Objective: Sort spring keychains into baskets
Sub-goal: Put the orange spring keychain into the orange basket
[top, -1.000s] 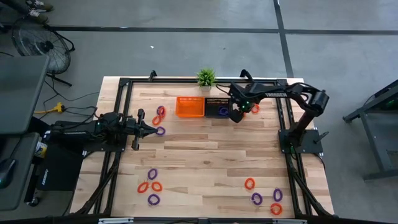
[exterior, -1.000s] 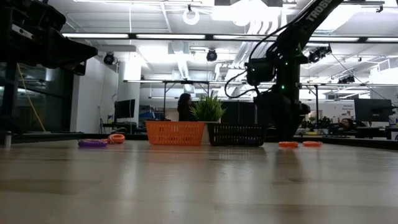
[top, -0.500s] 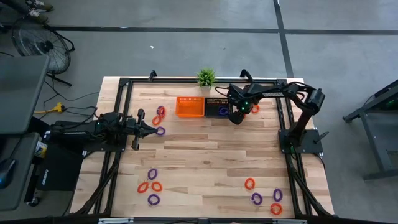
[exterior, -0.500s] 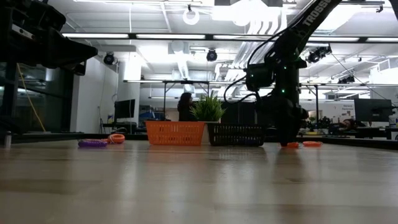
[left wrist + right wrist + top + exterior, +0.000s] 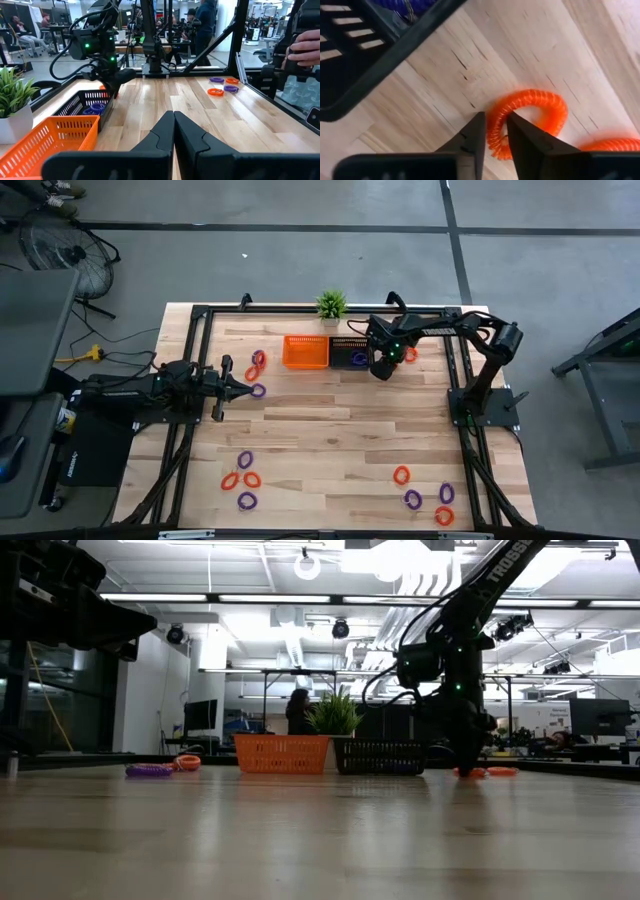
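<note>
An orange basket (image 5: 305, 351) and a black basket (image 5: 350, 353) stand side by side at the table's far middle. A purple spring keychain (image 5: 97, 106) lies in the black one. My right gripper (image 5: 493, 131) is down at the table by the black basket's right end, closing on an orange spring keychain (image 5: 530, 107). A second orange one (image 5: 615, 145) lies just beside it. My left gripper (image 5: 174, 120) waits shut over the table's left side (image 5: 245, 388). Loose keychains lie far left (image 5: 257, 362), near left (image 5: 243, 478) and near right (image 5: 425, 495). My right gripper has one side of the orange keychain's coiled ring (image 5: 495, 142) between its two fingers. One finger stands in the ring's hole and the other outside it. The fingers come from above, pointing down. The ring lies flat on the table.
A small green potted plant (image 5: 331, 306) stands behind the baskets. The black frame rail (image 5: 455, 370) runs along the table's right side, close to my right arm. A person's hand (image 5: 305, 47) shows beyond the table's near edge. Bare wood (image 5: 330, 430) stretches across the table's middle.
My right gripper has come down beside the black basket's right end, shifting slightly toward the table's right edge, onto the orange keychain lying there. The keychain has stayed on the table.
</note>
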{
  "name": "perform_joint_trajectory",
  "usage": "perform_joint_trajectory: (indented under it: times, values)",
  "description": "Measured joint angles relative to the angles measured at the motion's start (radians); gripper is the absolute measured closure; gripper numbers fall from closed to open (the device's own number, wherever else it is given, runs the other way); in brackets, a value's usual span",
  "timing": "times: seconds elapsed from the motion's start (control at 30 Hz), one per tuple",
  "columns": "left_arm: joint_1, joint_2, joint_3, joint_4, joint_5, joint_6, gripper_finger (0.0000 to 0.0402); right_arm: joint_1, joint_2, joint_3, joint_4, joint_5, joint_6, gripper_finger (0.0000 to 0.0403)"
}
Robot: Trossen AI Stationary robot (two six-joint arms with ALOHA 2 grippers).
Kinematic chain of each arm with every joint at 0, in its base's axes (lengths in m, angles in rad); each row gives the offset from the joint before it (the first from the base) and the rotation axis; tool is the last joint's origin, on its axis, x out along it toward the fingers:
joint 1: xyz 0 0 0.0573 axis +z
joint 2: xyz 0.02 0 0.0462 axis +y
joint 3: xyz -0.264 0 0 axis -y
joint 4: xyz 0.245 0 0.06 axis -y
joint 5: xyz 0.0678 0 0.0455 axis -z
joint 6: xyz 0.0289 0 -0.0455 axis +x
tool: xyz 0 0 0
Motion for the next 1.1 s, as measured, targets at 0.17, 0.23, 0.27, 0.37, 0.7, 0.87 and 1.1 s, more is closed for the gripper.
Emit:
perform_joint_trajectory:
  times: [0.17, 0.23, 0.27, 0.37, 0.7, 0.87, 1.1]
  values:
    - [0.0, 0.0, 0.0, 0.0, 0.0, 0.0, 0.0401, 0.0, -0.001, 0.0, -0.009, -0.007, 0.0, 0.0377]
    - [0.0, 0.0, 0.0, 0.0, 0.0, 0.0, 0.0401, 0.0, -0.005, -0.002, -0.02, -0.016, 0.0, 0.0389]
    - [0.0, 0.0, 0.0, 0.0, 0.0, 0.0, 0.0401, 0.001, -0.009, -0.003, -0.028, -0.023, 0.0, 0.0392]
    - [0.0, 0.0, 0.0, 0.0, 0.0, 0.0, 0.0401, 0.002, -0.024, -0.007, -0.051, -0.04, 0.0, 0.0394]
    - [0.0, 0.0, 0.0, 0.0, 0.0, 0.0, 0.0401, 0.002, -0.191, -0.004, -0.093, -0.046, 0.002, 0.0395]
    - [0.0, 0.0, 0.0, 0.0, 0.0, 0.0, 0.0401, 0.016, -0.273, 0.022, -0.1, -0.068, 0.013, 0.0392]
    - [0.0, 0.0, 0.0, 0.0, 0.0, 0.0, 0.0401, 0.052, -0.258, 0.191, -0.114, -0.085, 0.015, 0.0394]
